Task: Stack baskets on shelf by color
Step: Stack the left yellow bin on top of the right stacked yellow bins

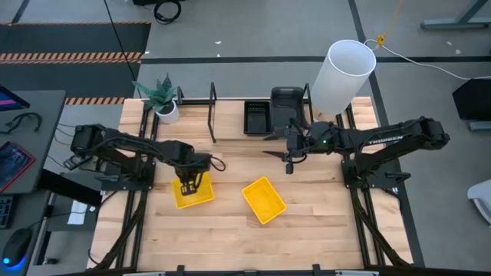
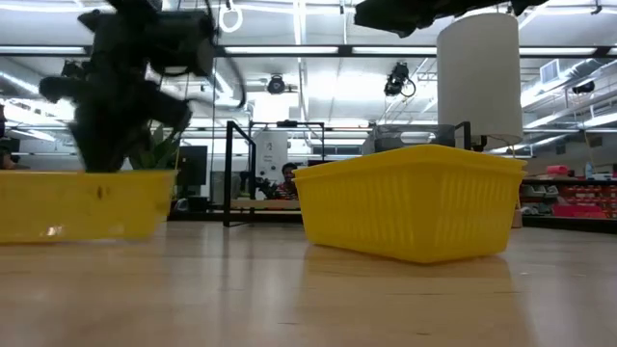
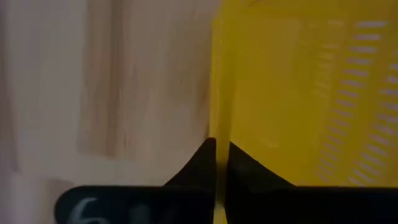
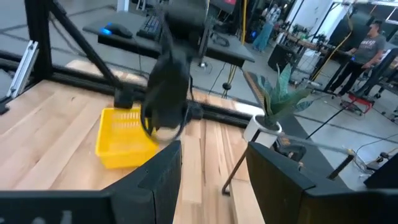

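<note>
Two yellow baskets are at the wooden table. One (image 1: 193, 192) (image 2: 77, 202) is toward the left, with my left gripper (image 1: 188, 182) (image 3: 219, 163) shut on it from above. The other yellow basket (image 1: 264, 199) (image 2: 410, 198) rests on its base at mid-table, untouched. A black slotted basket (image 1: 256, 116) and a smoky dark-grey basket (image 1: 288, 103) sit on the shelf (image 1: 230, 123) at the far edge. My right gripper (image 1: 270, 146) (image 4: 211, 168) hovers open in front of the shelf, pointing left and holding nothing. Other baskets are out of view. My left gripper pinches the left yellow basket's side wall at its rim (image 3: 221, 124), one finger (image 3: 202, 163) outside and the other finger (image 3: 242, 165) inside. The fingers come from above, pointing down. Whether the basket's base is clear of the table cannot be told.
A tall white cylinder (image 1: 343, 73) (image 2: 479, 72) stands at the shelf's right end. A small potted plant (image 1: 163, 100) (image 4: 273, 106) stands at its left end. Black wire uprights (image 1: 212, 111) rise from the shelf. The nearest strip of the table (image 1: 230, 245) is bare wood.
</note>
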